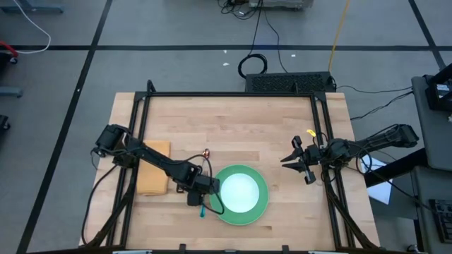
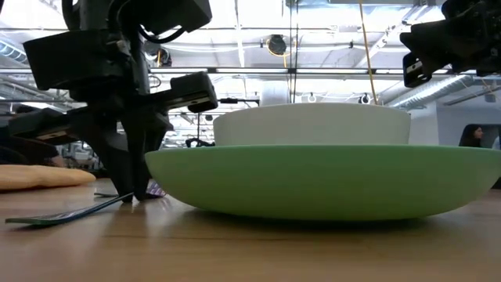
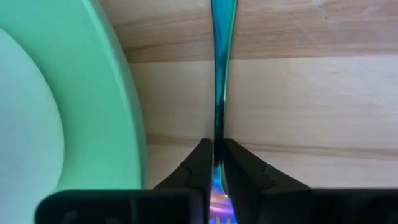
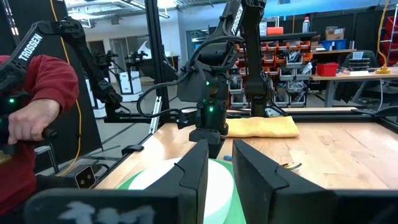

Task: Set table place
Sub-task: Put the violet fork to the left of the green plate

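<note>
One plate (image 1: 263,204), one bowl (image 1: 240,192) in it, one cloth (image 1: 153,176), one spoon (image 1: 206,154), one fork (image 3: 220,93) on one table (image 1: 233,127). Left gripper (image 3: 217,163) beside plate, narrowly pinching fork. Right gripper (image 1: 291,161) hovering well apart, slightly parted, empty.

1. A grey floor (image 1: 176,28) crossed by dark lines surrounds the work area.
2. A black coiled cable (image 1: 252,66) lies on that floor.
3. A black perforated box (image 1: 288,82) sits just beside the coil.
4. A yellow cord (image 1: 339,32) runs across the floor.
5. A person in a red sleeve (image 4: 34,93) grips a handle at the side.
6. Shelves with red bins (image 4: 298,56) stand at the back of the room.
7. A seated person (image 2: 473,135) shows far off.
8. Ceiling lights and ducts (image 2: 274,43) hang overhead.
</note>
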`<move>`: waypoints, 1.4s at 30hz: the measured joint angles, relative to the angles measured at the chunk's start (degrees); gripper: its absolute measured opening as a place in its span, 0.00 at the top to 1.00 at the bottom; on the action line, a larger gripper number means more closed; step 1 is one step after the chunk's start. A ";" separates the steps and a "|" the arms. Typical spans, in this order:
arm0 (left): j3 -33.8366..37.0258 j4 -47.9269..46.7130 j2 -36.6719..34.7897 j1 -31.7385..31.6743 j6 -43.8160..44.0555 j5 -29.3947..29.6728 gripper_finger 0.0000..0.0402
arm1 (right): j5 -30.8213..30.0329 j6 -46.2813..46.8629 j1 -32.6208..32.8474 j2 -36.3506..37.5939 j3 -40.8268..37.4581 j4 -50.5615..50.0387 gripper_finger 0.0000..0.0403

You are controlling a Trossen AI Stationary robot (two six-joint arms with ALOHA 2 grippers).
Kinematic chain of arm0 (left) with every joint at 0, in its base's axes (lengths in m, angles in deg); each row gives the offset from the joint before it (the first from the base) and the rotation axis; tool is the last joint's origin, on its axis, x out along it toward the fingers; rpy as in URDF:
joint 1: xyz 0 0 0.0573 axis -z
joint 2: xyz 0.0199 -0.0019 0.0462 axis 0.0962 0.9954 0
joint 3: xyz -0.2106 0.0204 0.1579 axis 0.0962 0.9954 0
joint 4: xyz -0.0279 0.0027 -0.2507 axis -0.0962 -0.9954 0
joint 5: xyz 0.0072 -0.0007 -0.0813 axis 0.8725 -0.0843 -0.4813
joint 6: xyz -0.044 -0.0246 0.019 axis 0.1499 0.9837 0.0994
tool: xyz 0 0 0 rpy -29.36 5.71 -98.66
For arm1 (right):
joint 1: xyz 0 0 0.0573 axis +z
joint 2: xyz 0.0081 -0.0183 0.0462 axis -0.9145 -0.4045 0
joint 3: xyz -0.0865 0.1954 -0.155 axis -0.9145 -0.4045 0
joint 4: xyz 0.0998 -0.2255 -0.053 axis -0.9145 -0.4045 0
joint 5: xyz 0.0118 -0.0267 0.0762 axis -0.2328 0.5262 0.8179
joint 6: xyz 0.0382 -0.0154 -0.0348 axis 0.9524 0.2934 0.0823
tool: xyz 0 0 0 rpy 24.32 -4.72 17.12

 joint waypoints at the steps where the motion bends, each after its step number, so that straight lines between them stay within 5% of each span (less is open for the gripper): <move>1: 0.02 0.00 0.00 0.00 0.06 0.00 0.86 | 0.00 0.00 0.00 0.00 0.00 0.00 0.84; 28: -6.26 -8.86 0.07 0.59 4.63 -1.14 0.79 | 0.00 1.37 0.00 0.00 -0.02 0.24 0.84; 42: -6.37 -6.45 -3.14 5.15 10.12 9.53 0.79 | 0.42 2.81 0.04 0.00 0.00 0.25 0.84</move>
